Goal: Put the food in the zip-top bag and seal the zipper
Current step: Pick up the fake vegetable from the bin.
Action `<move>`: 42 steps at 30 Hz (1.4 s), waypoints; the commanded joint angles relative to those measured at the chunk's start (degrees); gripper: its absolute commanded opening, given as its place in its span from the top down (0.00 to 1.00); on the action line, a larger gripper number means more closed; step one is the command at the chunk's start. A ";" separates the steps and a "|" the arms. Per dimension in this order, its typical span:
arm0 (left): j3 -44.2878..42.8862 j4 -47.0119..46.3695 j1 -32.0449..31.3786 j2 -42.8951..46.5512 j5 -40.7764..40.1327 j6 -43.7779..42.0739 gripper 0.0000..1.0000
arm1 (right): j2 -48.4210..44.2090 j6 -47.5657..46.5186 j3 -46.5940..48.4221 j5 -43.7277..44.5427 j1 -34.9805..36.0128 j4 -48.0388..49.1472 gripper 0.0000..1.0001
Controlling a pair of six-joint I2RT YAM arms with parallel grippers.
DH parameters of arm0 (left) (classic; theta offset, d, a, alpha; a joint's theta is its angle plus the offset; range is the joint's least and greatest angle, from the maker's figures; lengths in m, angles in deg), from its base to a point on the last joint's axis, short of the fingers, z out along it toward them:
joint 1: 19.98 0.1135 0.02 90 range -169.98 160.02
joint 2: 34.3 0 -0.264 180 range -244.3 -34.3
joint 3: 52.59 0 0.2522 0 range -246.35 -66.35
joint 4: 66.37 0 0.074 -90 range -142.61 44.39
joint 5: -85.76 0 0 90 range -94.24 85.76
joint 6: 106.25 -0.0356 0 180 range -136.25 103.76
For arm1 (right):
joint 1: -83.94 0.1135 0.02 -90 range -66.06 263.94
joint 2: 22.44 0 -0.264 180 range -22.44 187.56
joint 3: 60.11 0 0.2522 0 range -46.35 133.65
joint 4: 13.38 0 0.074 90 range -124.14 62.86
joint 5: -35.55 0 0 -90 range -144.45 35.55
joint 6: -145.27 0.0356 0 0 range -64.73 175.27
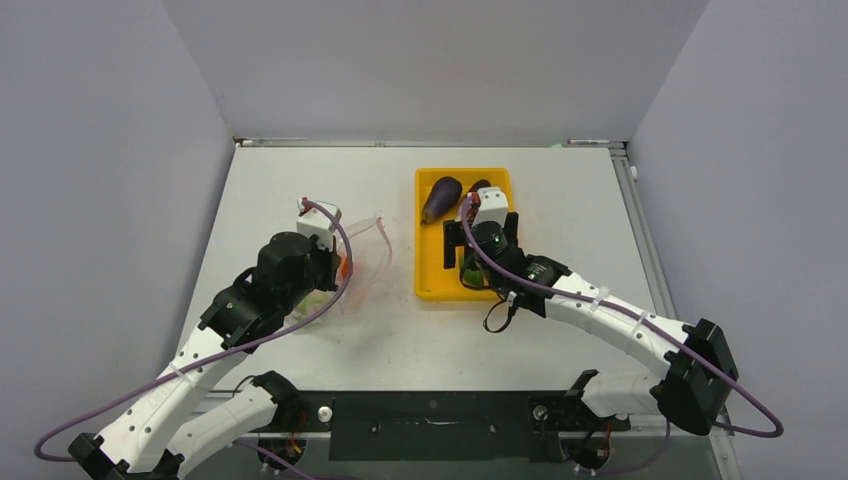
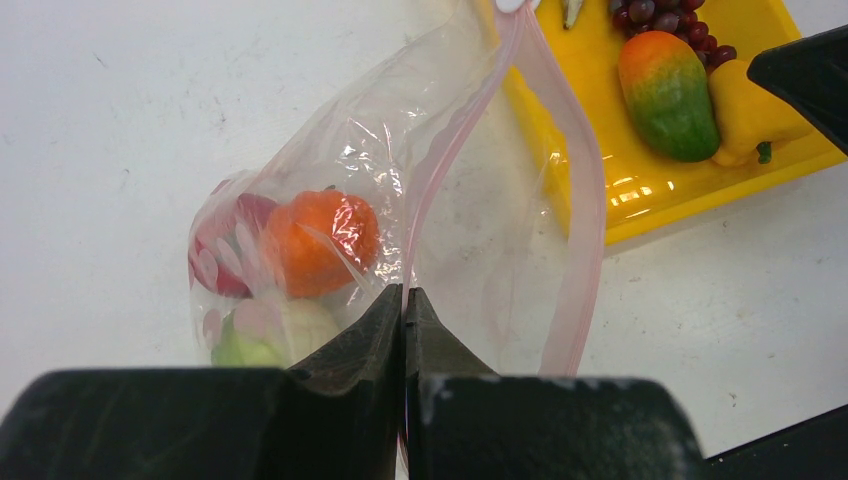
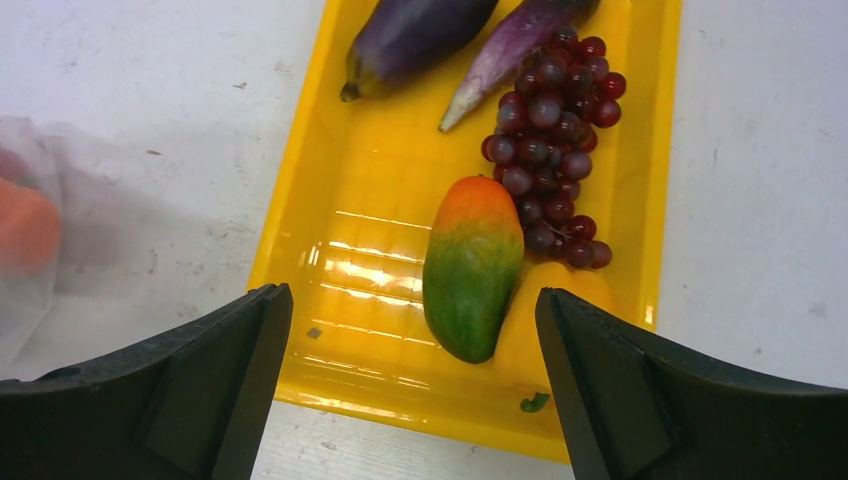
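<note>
- The left gripper [image 2: 404, 296] was pressed together on the zipper [image 2: 452, 150], pinching one lip of the zip-top bag [image 2: 350, 170]. This grip probably served to hold the mouth up and gaping so that food could be dropped in.
- The bag lay on the surface [image 1: 300, 180] just left of the yellow tray [image 3: 340, 200], with its mouth turned toward the tray. The free lip of the zipper bowed out in a wide loop.
- An orange piece [image 2: 320, 240], a red-and-white piece [image 2: 222, 250] and a pale green piece [image 2: 270, 335] sat bunched at the bag's closed end.
- The right gripper [image 3: 410, 296] was spread wide and empty above the near end of the tray. It appeared lined up over the green-and-orange piece [image 3: 470, 265], likely the next pick.
- The rest of the food was in the tray. Two eggplants [image 3: 415, 35] lay at the far end, the grapes [image 3: 555, 130] along the right side, and a yellow pepper [image 3: 530, 335] touched the green-and-orange piece.
- Loading looked only partly done, and the zipper was unsealed.
</note>
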 commanded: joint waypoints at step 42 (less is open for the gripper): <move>0.16 -3.08 0.39 -0.39 0.79 -0.35 1.00 | 8.85 8.82 -8.86 1.70 -10.41 -0.74 0.06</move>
